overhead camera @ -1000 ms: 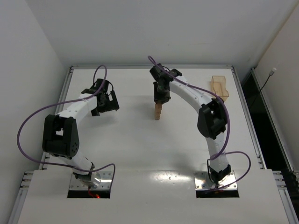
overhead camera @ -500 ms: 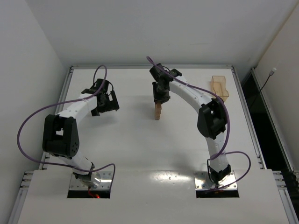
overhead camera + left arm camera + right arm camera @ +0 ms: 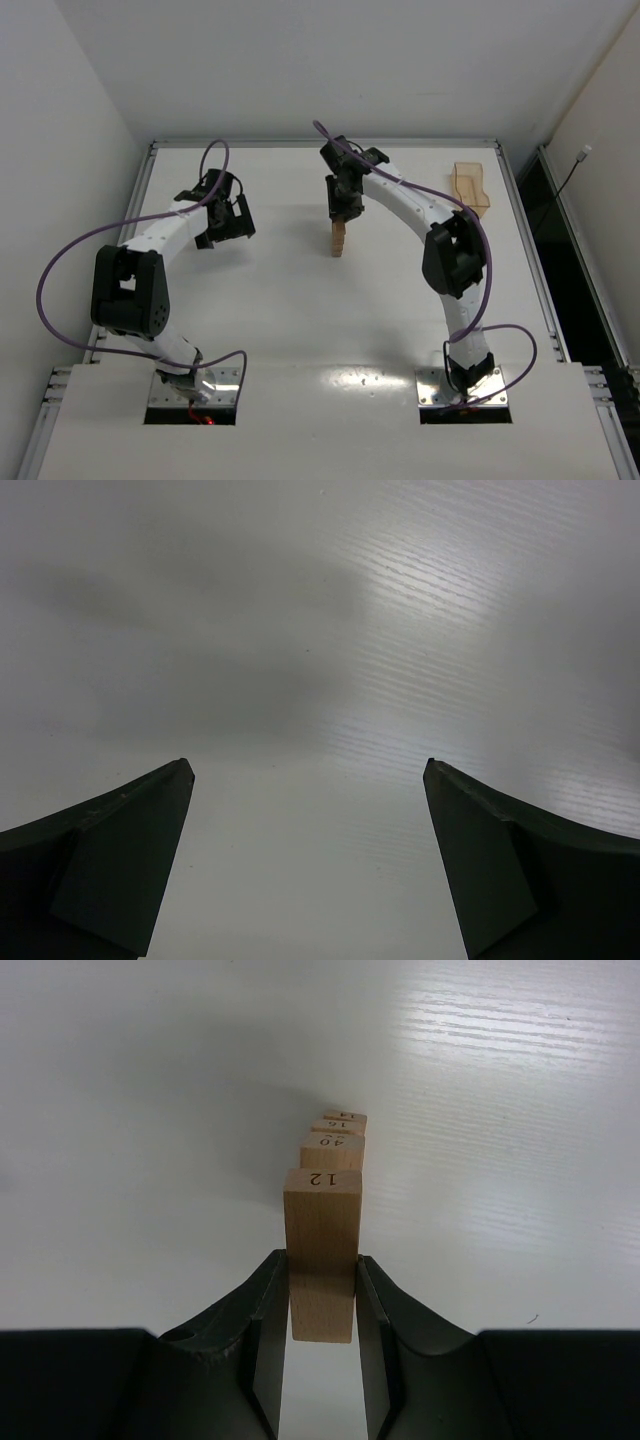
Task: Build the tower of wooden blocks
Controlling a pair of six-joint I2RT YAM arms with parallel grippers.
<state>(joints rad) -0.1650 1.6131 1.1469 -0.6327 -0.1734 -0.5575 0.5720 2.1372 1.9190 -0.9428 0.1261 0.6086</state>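
White table [image 3: 300,330] is seen from above, with both arms bolted at its near edge.

Left arm [image 3: 150,240] is bent out over the left half of the table. Right arm [image 3: 420,205] is arched over the far centre. Purple cables [image 3: 60,270] are looped along both arms.

Tan translucent tray [image 3: 470,187] is noted at the far right of the table, well apart from both grippers.

Left gripper [image 3: 310,780] is held above bare table, near the far left. Its jaws are spread wide and nothing is seen between them.

Right gripper [image 3: 320,1270] is pointed down over the table's far centre. Its jaws are closed part-way, and both fingers [image 3: 265,1320] are pressed against the long sides of a block marked 12 [image 3: 322,1250], which is gripped squarely between them.

Wood block tower [image 3: 339,240] is found as a narrow light-tan column at the far centre of the table, directly below the right gripper. In the right wrist view, the numbered ends of further blocks are lined up beyond the held one; 40 and 16 can be read, and a further number is too small to read. Whether the held block is resting on the column or just clear of it cannot be told.
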